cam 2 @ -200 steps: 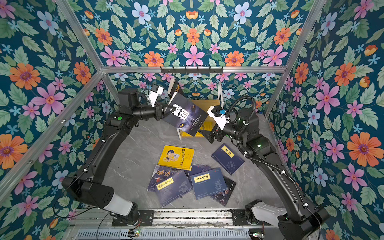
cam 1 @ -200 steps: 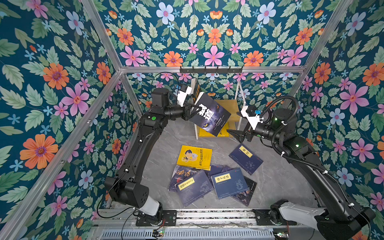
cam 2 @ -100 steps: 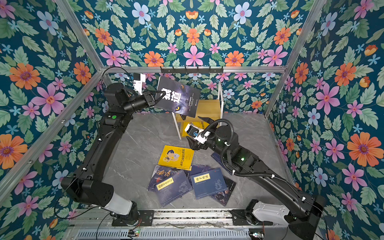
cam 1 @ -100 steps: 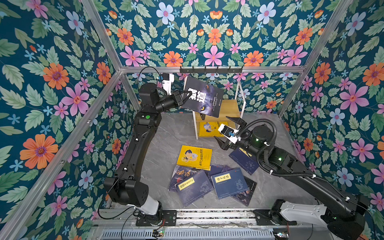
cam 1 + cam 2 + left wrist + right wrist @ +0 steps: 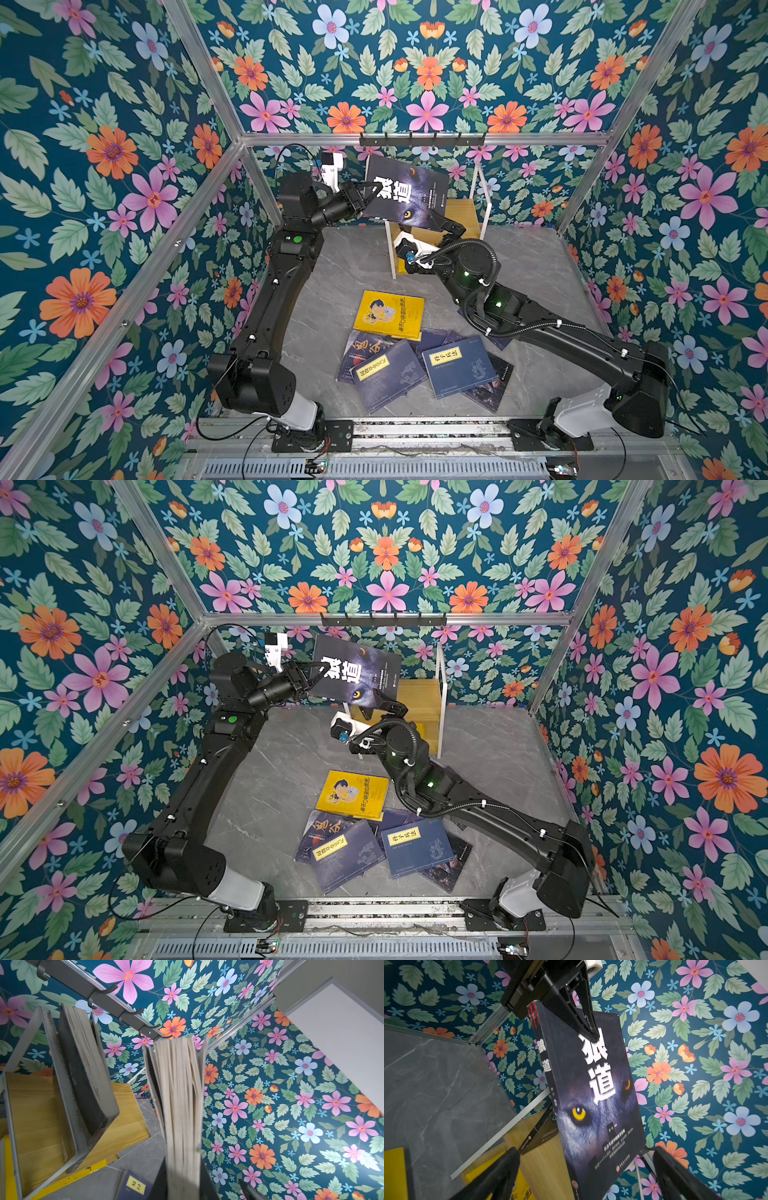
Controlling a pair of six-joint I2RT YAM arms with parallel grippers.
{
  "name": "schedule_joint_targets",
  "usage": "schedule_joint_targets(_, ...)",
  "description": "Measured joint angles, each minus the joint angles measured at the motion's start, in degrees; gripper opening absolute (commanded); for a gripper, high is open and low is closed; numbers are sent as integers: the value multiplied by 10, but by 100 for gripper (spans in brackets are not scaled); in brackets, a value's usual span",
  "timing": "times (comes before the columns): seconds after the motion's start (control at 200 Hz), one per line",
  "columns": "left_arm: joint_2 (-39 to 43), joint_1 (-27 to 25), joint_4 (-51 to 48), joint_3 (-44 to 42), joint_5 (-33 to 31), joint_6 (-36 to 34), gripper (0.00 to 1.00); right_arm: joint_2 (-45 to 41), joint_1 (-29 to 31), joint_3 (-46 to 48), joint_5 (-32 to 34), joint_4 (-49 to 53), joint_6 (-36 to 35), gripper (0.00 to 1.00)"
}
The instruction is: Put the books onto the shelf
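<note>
Navy books (image 5: pixel 415 370) with yellow labels lie fanned at the worktop's (image 5: pixel 340 266) 6 o'clock, with a yellow book (image 5: pixel 390 313) just beyond. Further back, the right arm (image 5: pixel 540 328) reaches toward 11 o'clock, its jaws wide open just under a dark wolf-eyed book (image 5: pixel 405 191). The left jaws grip that book's edge, holding it tilted by the shelf (image 5: pixel 465 212) at 12 o'clock.
</note>
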State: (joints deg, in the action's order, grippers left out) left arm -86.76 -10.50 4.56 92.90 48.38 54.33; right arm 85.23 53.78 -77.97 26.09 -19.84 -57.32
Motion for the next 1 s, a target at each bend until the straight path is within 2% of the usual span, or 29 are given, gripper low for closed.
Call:
schedule_joint_targets(0.16, 5, -1, 27, -24, 2, 31, 0, 61, 0, -46, 26, -29, -30, 98)
schedule_joint_targets(0.265, 5, -1, 34, -31, 3, 48, 0, 99, 0, -78, 48, -56, -51, 89)
schedule_joint_targets(0.35, 7, -3, 42, -31, 4, 55, 0, 132, 0, -103, 62, -77, -71, 75)
schedule_joint_targets(0.51, 14, -8, 56, -36, 10, 62, 0, 160, -2, -127, 88, -83, -101, 40)
schedule_joint_targets(0.565, 16, -8, 58, -40, 10, 65, 0, 163, -5, -136, 90, -85, -106, 28)
schedule_joint_targets(0.62, 18, -8, 61, -44, -1, 75, 0, 165, -8, -143, 88, -82, -117, 8)
schedule_joint_targets(0.65, 19, -8, 61, -46, -2, 81, 5, 167, -10, -147, 84, -73, -129, 0)
schedule_joint_targets(0.73, 22, -8, 56, -53, -7, 84, 23, 171, -13, -153, 75, -49, -143, 0)
schedule_joint_targets(0.83, 22, -7, 63, -58, -10, 84, 41, 171, -17, -159, 72, -36, -132, 0)
schedule_joint_targets(1.0, 33, 17, 81, -57, 17, 83, 60, 157, -35, -159, 95, -31, -101, 0)
